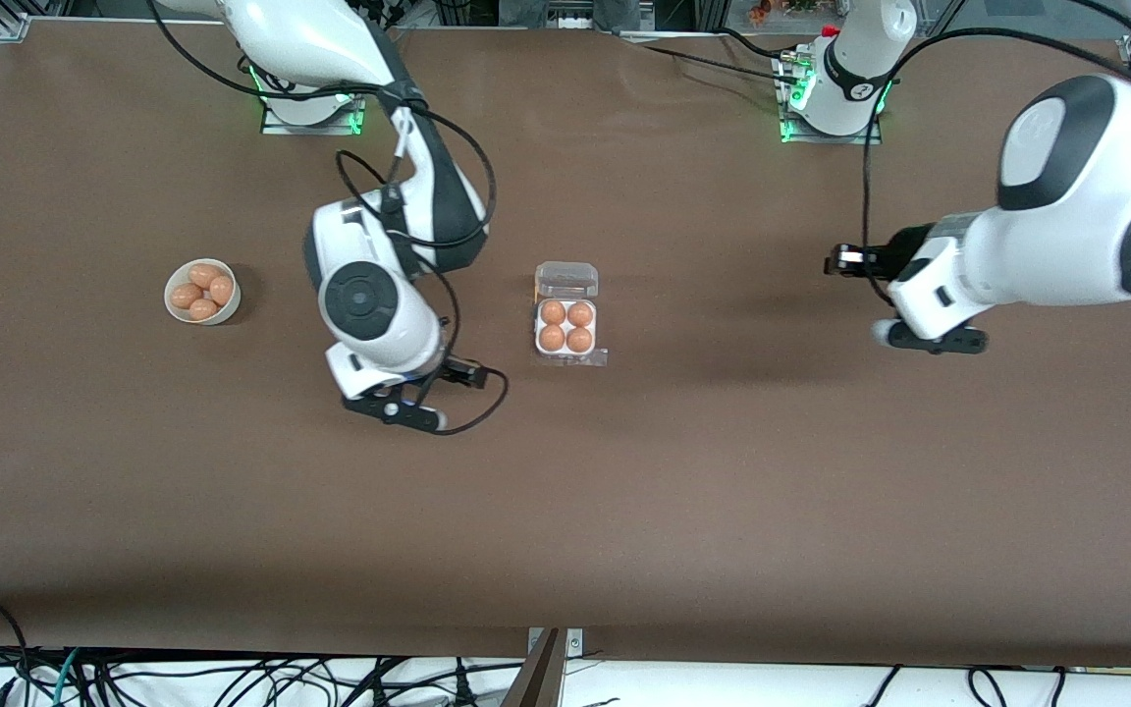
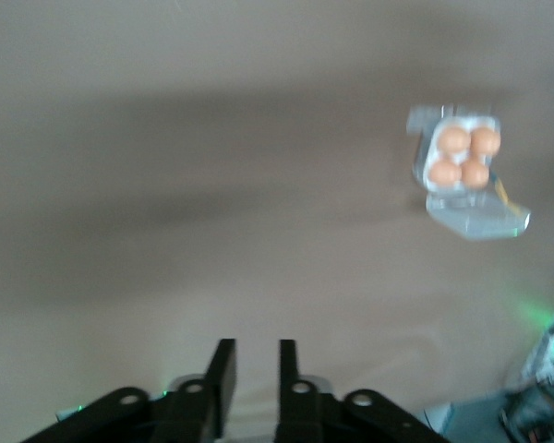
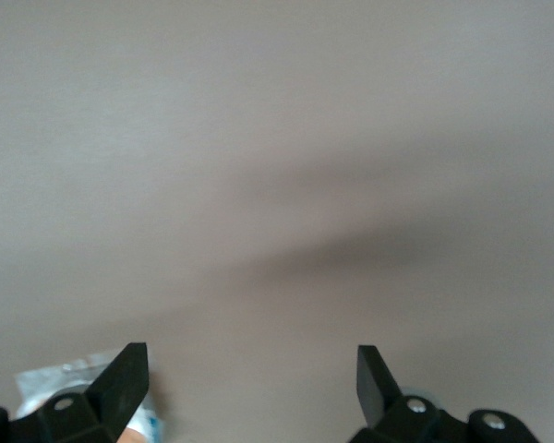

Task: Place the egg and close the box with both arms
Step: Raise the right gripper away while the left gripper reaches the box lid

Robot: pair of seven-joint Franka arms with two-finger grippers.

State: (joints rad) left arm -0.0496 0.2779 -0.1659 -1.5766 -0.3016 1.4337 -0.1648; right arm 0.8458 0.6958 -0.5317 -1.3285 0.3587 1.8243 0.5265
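Here the brown table (image 1: 624, 511) is filling the front view, its long edges running along the robots' bases and along the camera's side. Both arms are hanging over it. The left arm (image 1: 1066, 216) is reaching in from its own end, and the left gripper (image 2: 251, 374) is hovering over bare table toward that end, well apart from the box; its fingers (image 2: 222, 378) are standing close together with only a narrow gap and nothing between them. The right arm (image 1: 379, 285) is bending down over the middle stretch, and the right gripper (image 3: 252, 383) is hanging over the table between the bowl and the box, its fingers (image 3: 125, 378) spread wide and holding nothing.

The box (image 1: 566, 327) is sitting near the middle of the table, about midway between the two long edges. Its clear lid (image 1: 566, 280) is lying open, hinged back toward the robots' edge. All four cups are carrying brown eggs (image 1: 565, 326). The left wrist view is showing the same box (image 2: 462, 159) with the lid folded out flat beside the tray.

A round white bowl (image 1: 202, 292) is sitting toward the right arm's end, well apart from the box, with more brown eggs inside.
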